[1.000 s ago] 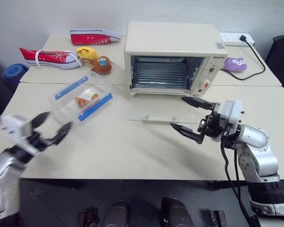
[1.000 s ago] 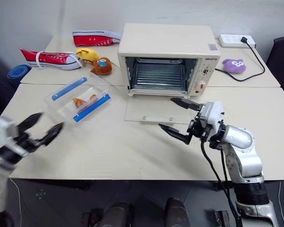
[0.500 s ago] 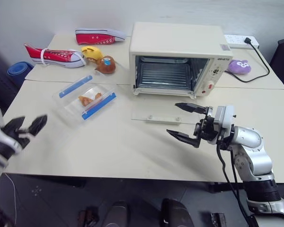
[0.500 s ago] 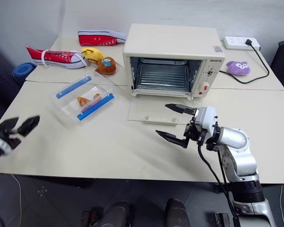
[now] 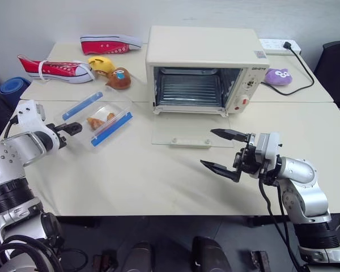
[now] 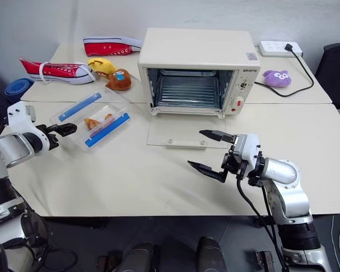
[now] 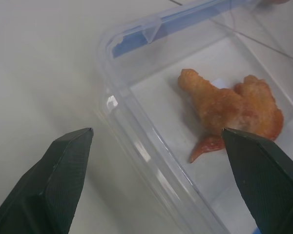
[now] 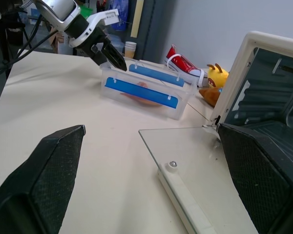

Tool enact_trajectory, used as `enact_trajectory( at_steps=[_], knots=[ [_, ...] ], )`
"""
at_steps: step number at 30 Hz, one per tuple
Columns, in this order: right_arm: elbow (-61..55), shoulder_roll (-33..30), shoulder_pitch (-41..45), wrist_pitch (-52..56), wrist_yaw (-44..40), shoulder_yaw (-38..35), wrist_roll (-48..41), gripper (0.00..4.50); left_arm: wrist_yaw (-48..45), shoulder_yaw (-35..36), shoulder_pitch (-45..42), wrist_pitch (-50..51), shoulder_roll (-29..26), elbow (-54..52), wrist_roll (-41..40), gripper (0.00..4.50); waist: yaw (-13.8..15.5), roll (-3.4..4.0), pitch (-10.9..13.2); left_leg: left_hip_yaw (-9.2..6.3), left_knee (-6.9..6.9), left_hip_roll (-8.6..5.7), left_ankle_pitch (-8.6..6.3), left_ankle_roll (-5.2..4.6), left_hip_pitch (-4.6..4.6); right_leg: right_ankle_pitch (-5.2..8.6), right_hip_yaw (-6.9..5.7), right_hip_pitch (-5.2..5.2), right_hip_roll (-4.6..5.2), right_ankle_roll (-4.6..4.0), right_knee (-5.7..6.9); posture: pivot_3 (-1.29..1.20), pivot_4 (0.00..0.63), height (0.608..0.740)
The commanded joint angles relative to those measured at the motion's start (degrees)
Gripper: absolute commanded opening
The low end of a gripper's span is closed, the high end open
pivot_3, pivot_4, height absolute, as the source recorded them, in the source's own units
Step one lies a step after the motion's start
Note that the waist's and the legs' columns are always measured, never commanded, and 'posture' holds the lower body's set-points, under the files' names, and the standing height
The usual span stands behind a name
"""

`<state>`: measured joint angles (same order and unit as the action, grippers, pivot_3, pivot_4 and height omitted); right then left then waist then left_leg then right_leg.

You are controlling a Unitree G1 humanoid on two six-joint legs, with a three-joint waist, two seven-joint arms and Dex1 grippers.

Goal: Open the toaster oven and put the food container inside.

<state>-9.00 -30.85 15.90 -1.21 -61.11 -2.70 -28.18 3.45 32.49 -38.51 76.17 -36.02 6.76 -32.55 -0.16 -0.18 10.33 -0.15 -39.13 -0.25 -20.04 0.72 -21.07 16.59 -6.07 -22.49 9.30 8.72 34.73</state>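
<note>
Left eye view shows the toaster oven (image 5: 203, 70) standing at the back middle of the tabletop (image 5: 136, 175), its glass door (image 5: 184, 134) dropped flat in front of it and the wire rack inside exposed. The food container (image 5: 98, 117) lies to the oven's left, well apart from it, with blue clip strips along its two long edges and orange-brown pieces inside. The left claw (image 5: 68, 130) reaches toward the container's near end with its fingers spread apart; in the left wrist view the two dark fingers stand either side of the clear box's corner, holding nothing. The right claw (image 5: 222, 151) hovers over the tabletop just in front of the open door, pointing toward the left, its fingers wide apart and empty. Behind the container lie two red shoes (image 5: 55, 68), a yellow toy (image 5: 101, 63) and a brown toy (image 5: 119, 78). A purple plush (image 5: 278, 76) sits to the oven's right, near a white power strip (image 5: 280, 45) with a black cable.
</note>
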Motion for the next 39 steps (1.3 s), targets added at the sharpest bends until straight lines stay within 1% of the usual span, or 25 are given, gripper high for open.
enact_trajectory(
  at_steps=[1,3,10,12,13,14,18,20,22,26,28,29,33,35,39],
  knots=[
    [-2.91,-0.36,-0.62,-0.75,1.49,-1.53,0.08,4.5,-1.76,-1.55,0.58,-2.45,-2.43,0.19,2.82,3.9,0.02,-0.02,0.01,0.0,0.0,0.0,0.0,0.0,0.0,0.0,0.0,0.0,0.0,0.0,0.0,0.0,0.15,0.74],
    [-3.1,-0.43,-0.94,-0.97,2.07,-1.73,0.28,4.5,-2.92,-2.22,1.72,-3.06,-3.66,0.26,3.85,3.28,-0.03,-0.02,0.01,0.0,0.0,0.0,0.0,0.0,-0.01,0.0,0.0,0.0,0.0,0.0,0.0,0.0,0.15,0.74],
    [-3.05,-0.32,-1.3,-1.58,2.96,-1.58,0.73,4.5,-4.32,-0.29,1.75,-4.56,-3.73,0.89,5.25,1.19,0.05,-0.02,0.01,0.02,-0.01,0.0,0.0,0.0,-0.01,0.0,0.01,-0.01,0.01,0.0,0.0,0.0,0.15,0.74],
    [-2.71,-0.42,-1.3,-1.89,2.94,-1.6,1.05,4.5,-5.59,0.41,1.39,-4.09,-5.4,0.67,5.24,0.58,0.05,-0.03,0.02,0.02,-0.01,0.0,0.0,0.01,-0.01,0.0,0.02,-0.01,0.01,0.0,0.0,0.0,0.15,0.74],
    [-2.56,-0.59,-1.36,-1.98,2.88,-1.75,1.15,4.5,-7.17,0.17,1.71,-3.52,-7.23,0.09,5.05,0.33,0.05,-0.06,0.03,0.02,-0.02,0.01,0.0,0.0,-0.01,0.0,0.01,-0.01,0.0,0.0,0.0,0.0,0.15,0.74],
    [-2.43,-0.83,-1.5,-2.12,2.77,-2.01,1.18,4.5,-8.43,0.24,1.87,-2.6,-8.72,-0.74,4.69,0.19,0.0,-0.08,0.04,0.02,-0.01,0.01,-0.01,0.01,-0.03,0.0,0.01,-0.02,0.0,0.0,0.0,0.0,0.15,0.74],
    [-1.85,-1.43,-2.27,-2.69,2.79,-2.92,1.3,4.5,-12.07,-0.31,0.81,2.9,-12.91,-4.59,2.56,0.19,-0.06,-0.11,0.06,0.03,0.03,0.02,-0.01,0.01,-0.03,0.0,0.02,-0.07,0.0,0.0,0.0,0.0,0.15,0.74],
    [-1.54,-1.71,-3.26,-2.78,3.11,-3.9,1.47,4.5,-14.38,-2.92,-0.68,6.48,-13.64,-7.39,0.84,0.19,0.33,-0.14,0.06,0.03,0.02,0.01,-0.01,0.01,-0.05,0.0,0.03,-0.06,0.01,0.0,0.0,0.0,0.15,0.74],
    [-1.32,-2.25,-4.59,-2.76,3.36,-5.37,1.56,4.5,-16.17,-5.7,-2.57,9.34,-13.04,-9.9,-0.45,0.19,1.15,-0.16,0.05,-0.04,-0.05,-0.02,-0.01,0.01,-0.08,0.0,0.01,0.01,0.03,0.0,0.0,0.0,0.15,0.74],
    [-1.57,-4.13,-8.9,-3.04,3.86,-8.79,1.62,4.5,-15.47,-9.81,-8.45,13.31,-6.47,-13.54,-0.8,0.19,1.86,-0.2,0.04,-0.05,-0.1,-0.06,0.0,-0.01,-0.09,0.0,0.04,0.05,0.05,0.0,0.0,0.0,0.15,0.74],
    [-2.48,-4.41,-10.9,-2.94,4.42,-9.96,1.64,4.5,-14.0,-11.13,-11.23,15.06,-1.45,-14.88,-0.07,0.19,1.61,-0.21,0.04,-0.01,-0.1,-0.05,0.0,-0.01,-0.09,0.0,0.05,0.04,0.04,0.0,0.01,0.0,0.15,0.74],
    [-3.06,-4.46,-11.92,-2.9,4.78,-10.47,1.65,4.5,-12.46,-11.04,-12.98,15.69,2.08,-15.27,0.8,0.19,1.52,-0.21,0.04,0.0,-0.1,-0.05,0.0,-0.01,-0.08,0.0,0.05,0.03,0.04,0.0,0.02,0.0,0.15,0.74],
    [-5.64,-3.92,-14.96,-2.78,6.66,-11.22,1.7,4.5,-8.99,-13.19,-16.95,15.89,11.2,-14.53,3.9,0.19,1.39,-0.22,0.05,0.04,-0.08,-0.04,0.0,-0.01,-0.1,0.0,0.05,0.0,0.03,0.0,0.02,0.0,0.15,0.74],
    [-7.01,-3.56,-16.16,-2.72,7.65,-11.11,1.72,4.5,-7.9,-14.17,-17.63,15.01,14.34,-13.55,5.41,0.19,0.97,-0.21,0.04,0.11,-0.05,-0.02,0.0,-0.01,-0.06,0.0,0.09,-0.03,0.02,0.0,0.02,0.0,0.15,0.74],
    [-9.09,-2.96,-18.02,-2.71,9.71,-10.97,1.8,4.5,-6.88,-17.5,-18.59,10.27,18.26,-10.44,8.21,0.19,0.82,-0.21,0.04,0.15,0.0,0.0,0.0,0.0,-0.03,0.0,0.12,-0.06,0.0,0.0,0.02,0.0,0.15,0.74]
  ],
)
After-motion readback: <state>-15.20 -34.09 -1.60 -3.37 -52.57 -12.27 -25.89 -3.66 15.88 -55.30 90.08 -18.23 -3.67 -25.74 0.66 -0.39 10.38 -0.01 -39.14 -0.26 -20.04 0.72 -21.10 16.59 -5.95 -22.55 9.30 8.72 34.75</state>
